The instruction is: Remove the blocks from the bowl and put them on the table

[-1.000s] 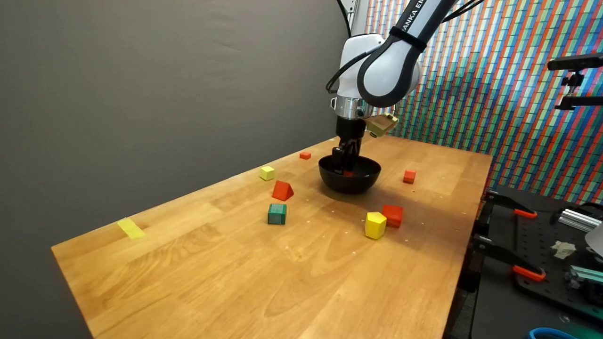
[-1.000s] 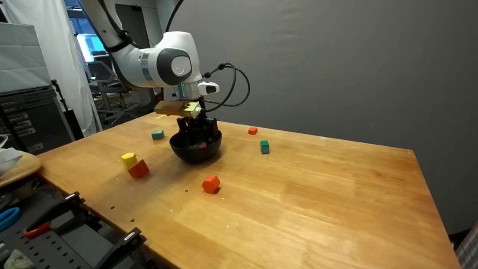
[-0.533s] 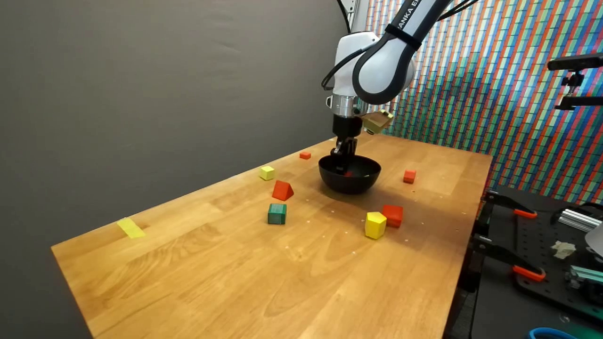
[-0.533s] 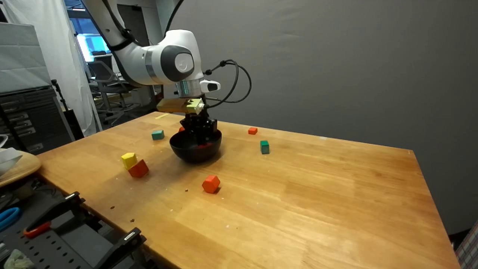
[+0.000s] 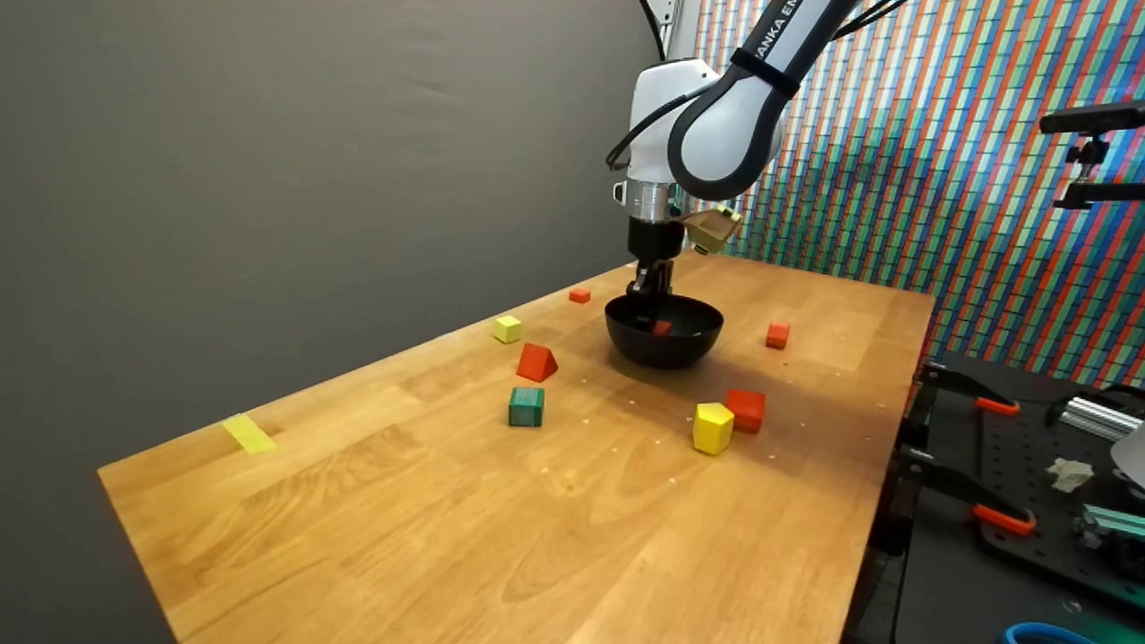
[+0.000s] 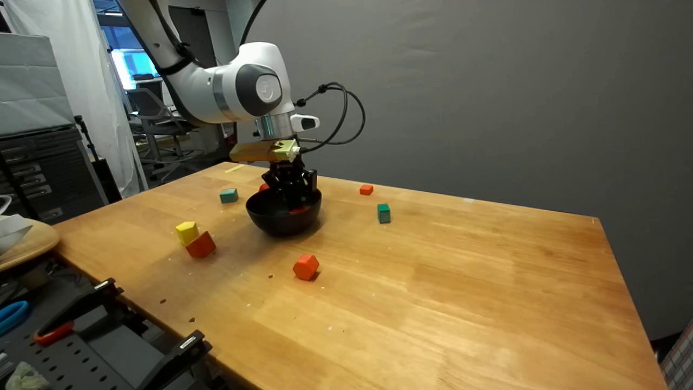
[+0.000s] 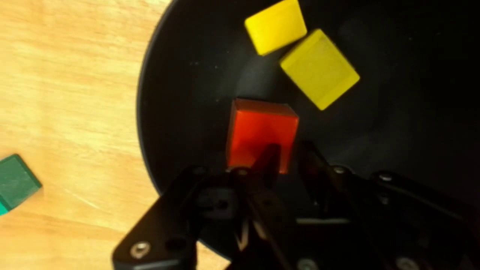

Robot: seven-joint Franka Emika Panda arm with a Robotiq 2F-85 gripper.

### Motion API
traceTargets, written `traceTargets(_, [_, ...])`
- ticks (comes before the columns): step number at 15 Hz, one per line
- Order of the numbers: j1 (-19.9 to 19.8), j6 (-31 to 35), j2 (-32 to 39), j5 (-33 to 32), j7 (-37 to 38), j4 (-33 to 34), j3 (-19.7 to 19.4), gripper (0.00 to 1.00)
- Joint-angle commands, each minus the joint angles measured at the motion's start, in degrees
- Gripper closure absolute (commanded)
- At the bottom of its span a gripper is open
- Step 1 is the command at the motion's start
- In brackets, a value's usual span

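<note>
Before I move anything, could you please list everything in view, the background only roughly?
table: one, light brown, central
bowl: one, black, on table
reddish blocks: five, red to orange, four on table, one in bowl
yellow blocks: four, yellow, two on table, two in bowl
green blocks: two, green, on table
tape strip: one, yellow, near table edge
clamps: two, black and orange, beside table
wall: one, grey, behind table
curtain: one, white, background
arm: one, white and grey, above bowl
box: one, golden, on arm
gripper: one, black, partly inside bowl
</note>
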State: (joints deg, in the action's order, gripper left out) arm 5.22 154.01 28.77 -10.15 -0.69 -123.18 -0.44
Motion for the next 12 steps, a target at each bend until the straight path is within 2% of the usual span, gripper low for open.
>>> traceTargets(1, [0.5,-0.91,-1.24,-1.57,-0.15,0.36,-1.29,0.44])
traceTargets(5, [0.99,-1.08,-1.87,-2.71,0.93,0.21,-2.8,0.12])
traceTargets(7, [0.24,-1.13,-0.63,-1.85,0.19,0.82,-2.47,0.01])
traceTargets(12, [-1.29,-0.77,2.08,0.76,-1.79,1.57,0.24,0.0])
